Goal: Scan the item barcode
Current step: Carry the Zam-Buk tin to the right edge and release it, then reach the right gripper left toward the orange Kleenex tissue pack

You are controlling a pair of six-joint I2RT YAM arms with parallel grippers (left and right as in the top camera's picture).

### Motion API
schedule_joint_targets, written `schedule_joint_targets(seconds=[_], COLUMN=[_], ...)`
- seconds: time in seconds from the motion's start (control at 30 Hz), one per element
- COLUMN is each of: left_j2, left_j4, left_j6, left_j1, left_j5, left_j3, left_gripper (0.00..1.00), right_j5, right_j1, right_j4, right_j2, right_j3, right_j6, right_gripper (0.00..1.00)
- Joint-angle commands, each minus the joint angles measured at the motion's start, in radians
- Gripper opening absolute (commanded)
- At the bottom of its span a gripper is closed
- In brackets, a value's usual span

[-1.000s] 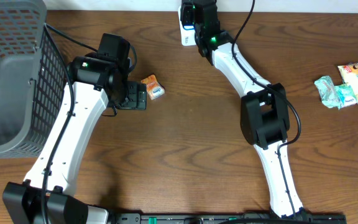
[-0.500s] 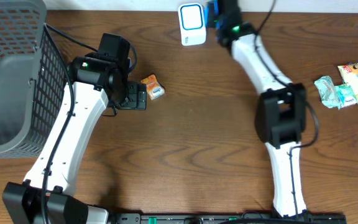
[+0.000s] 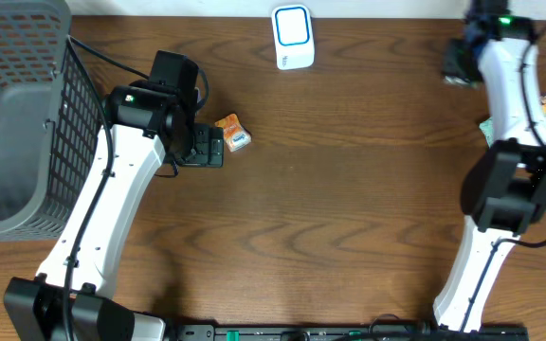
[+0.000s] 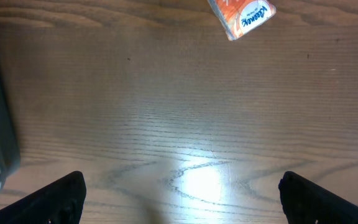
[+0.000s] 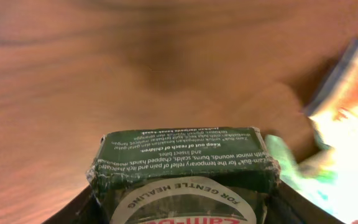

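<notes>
My right gripper [image 5: 182, 208] is shut on a dark green carton [image 5: 185, 158] with white print, an ointment box, its fingers on both sides. In the overhead view this gripper [image 3: 466, 52] holds the carton [image 3: 455, 68] above the table at the far right. The white scanner [image 3: 293, 36] with a blue screen stands at the back edge, well left of the carton. My left gripper [image 4: 182, 196] hangs open over bare wood. A small orange packet [image 4: 241, 15] lies ahead of it, and the overhead view shows the packet [image 3: 234, 133] just right of the left gripper [image 3: 203, 147].
A grey mesh basket [image 3: 17, 114] fills the far left. Snack packets [image 3: 515, 142] lie at the right edge, partly behind my right arm, and show blurred in the right wrist view as bright wrappers [image 5: 347, 106].
My right arm has swung from beside the scanner to the far right, carrying the green carton with it. The left arm and the orange packet have stayed where they were.
</notes>
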Motion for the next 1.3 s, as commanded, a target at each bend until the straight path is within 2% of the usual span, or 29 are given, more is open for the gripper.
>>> schedule_joint_targets(seconds=[0.0,0.03,0.17,0.2,0.27,0.3,0.37,0.53,0.73,0.9,1.07,1.17,1.27], left_j2=[0.002,0.002,0.002,0.002,0.002,0.002,0.002,0.002,0.002,0.002,0.002,0.002,0.002], left_j4=[-0.003,-0.003,-0.003,-0.003,-0.003,-0.003,-0.003,-0.003,-0.003,-0.003,-0.003,-0.003,-0.003], left_j6=[-0.005,-0.005,-0.005,-0.006,-0.005,-0.005,-0.005,-0.005,-0.005,-0.005,-0.005,-0.005,-0.005], left_j1=[0.0,0.0,0.0,0.0,0.0,0.0,0.0,0.0,0.0,0.0,0.0,0.0,0.0], left_j5=[-0.005,-0.005,-0.005,-0.005,-0.005,-0.005,-0.005,-0.005,-0.005,-0.005,-0.005,-0.005,-0.005], left_j3=[-0.002,-0.002,-0.002,-0.002,-0.002,-0.002,-0.002,-0.002,-0.002,-0.002,-0.002,-0.002,-0.002], left_gripper=[0.98,0.98,0.98,0.98,0.98,0.97,0.98,0.98,0.98,0.98,0.98,0.98,0.98], right_j5=[0.008,0.008,-0.004,-0.004,-0.004,-0.003,-0.003,-0.027,-0.395,-0.718,-0.756,-0.755,-0.755], right_j1=[-0.085,-0.113,-0.197,-0.215,-0.235,-0.242,-0.246,-0.244,-0.209,-0.146,-0.022,0.109,0.254], right_j4=[-0.02,-0.013,0.019,0.023,0.023,0.02,0.015,0.025,0.038,0.018,-0.03,-0.003,0.077], right_j2=[-0.011,-0.011,-0.011,-0.011,-0.011,-0.011,-0.022,-0.101,-0.256,-0.281,-0.249,-0.209,-0.153], right_j3=[-0.064,-0.086,-0.169,-0.187,-0.202,-0.202,-0.201,-0.201,-0.201,-0.201,-0.203,-0.203,-0.203], right_j6=[-0.074,-0.066,-0.03,-0.013,0.008,0.016,0.017,0.064,0.065,0.064,0.042,0.026,0.027], right_gripper=[0.48,0.49,0.79,0.83,0.85,0.93,0.99,0.99,0.99,0.93,0.89,0.85,0.87])
